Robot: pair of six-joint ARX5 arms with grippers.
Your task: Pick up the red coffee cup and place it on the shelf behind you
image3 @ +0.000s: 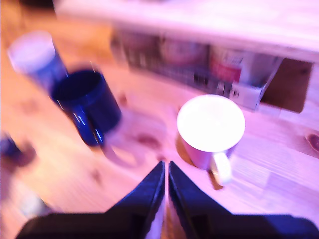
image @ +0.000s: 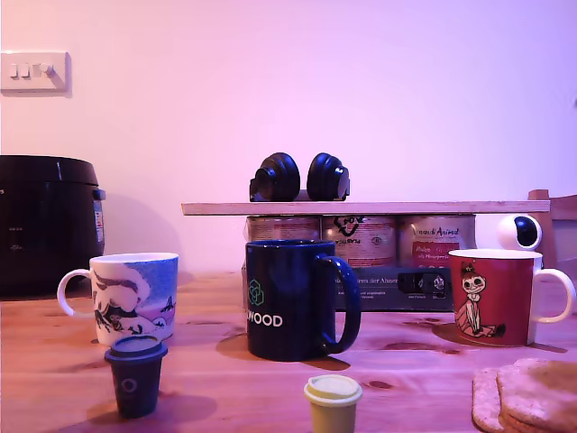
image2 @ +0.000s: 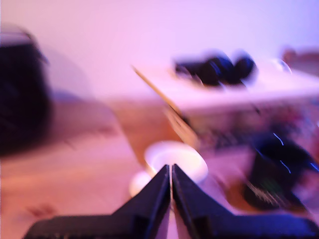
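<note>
The red ceramic coffee cup point(image: 494, 298) stands upright on the wooden desk point(image: 406, 383) at the exterior view's right, near the pale plank shelf point(image: 379, 207). Stiff, glazed, slippery, breakable: pinch its rim wall, I judge. My first claw point(image2: 171, 174) and my second claw point(image3: 166, 172) are closed, empty.

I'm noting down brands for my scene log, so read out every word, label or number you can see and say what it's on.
"WOOD", white letters on the dark blue mug, below a small hexagon logo.
Tins under the plank: label print too small to read.
Dark box before the tins: print too small.
Red mug: cartoon figure only, no words.
Both wrist views: too blurred.
</note>
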